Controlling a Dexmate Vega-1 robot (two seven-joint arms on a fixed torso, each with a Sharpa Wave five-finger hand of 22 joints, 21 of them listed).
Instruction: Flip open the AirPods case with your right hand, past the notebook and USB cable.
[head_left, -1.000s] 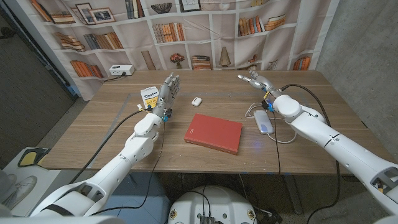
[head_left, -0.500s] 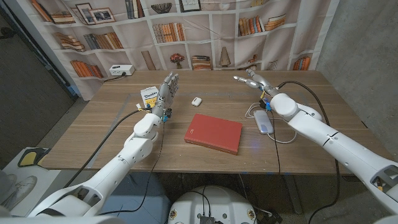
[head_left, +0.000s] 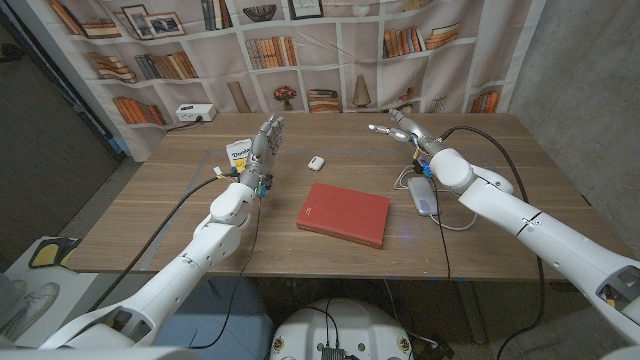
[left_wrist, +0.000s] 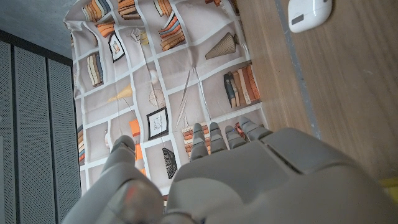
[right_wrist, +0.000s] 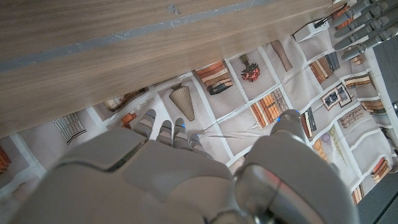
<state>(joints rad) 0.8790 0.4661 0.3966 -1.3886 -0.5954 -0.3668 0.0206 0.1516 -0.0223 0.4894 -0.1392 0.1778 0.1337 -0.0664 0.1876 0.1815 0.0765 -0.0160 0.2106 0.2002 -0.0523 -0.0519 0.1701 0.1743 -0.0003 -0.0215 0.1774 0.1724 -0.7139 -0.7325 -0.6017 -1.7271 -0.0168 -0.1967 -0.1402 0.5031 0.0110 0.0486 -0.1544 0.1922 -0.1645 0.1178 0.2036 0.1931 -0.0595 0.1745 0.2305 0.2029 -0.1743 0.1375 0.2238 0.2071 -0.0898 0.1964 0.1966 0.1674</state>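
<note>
Wooden table (head_left: 180, 215): right hand (head_left: 398, 128) fingers (head_left: 378, 128) spread, holding nothing.

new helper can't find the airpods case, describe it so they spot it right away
Start at the red notebook in the middle of the wooden table. Look past its far left corner, toward the bookshelf backdrop: the case lies there alone on bare wood. It is the only small, white, rounded pebble-like thing; the yellow box stands further left.

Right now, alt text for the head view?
The right hand, open and empty, hovers over the table's far side, right of the closed white AirPods case. A red notebook lies mid-table, a USB cable beside it; the left hand stands upright, open.
</note>
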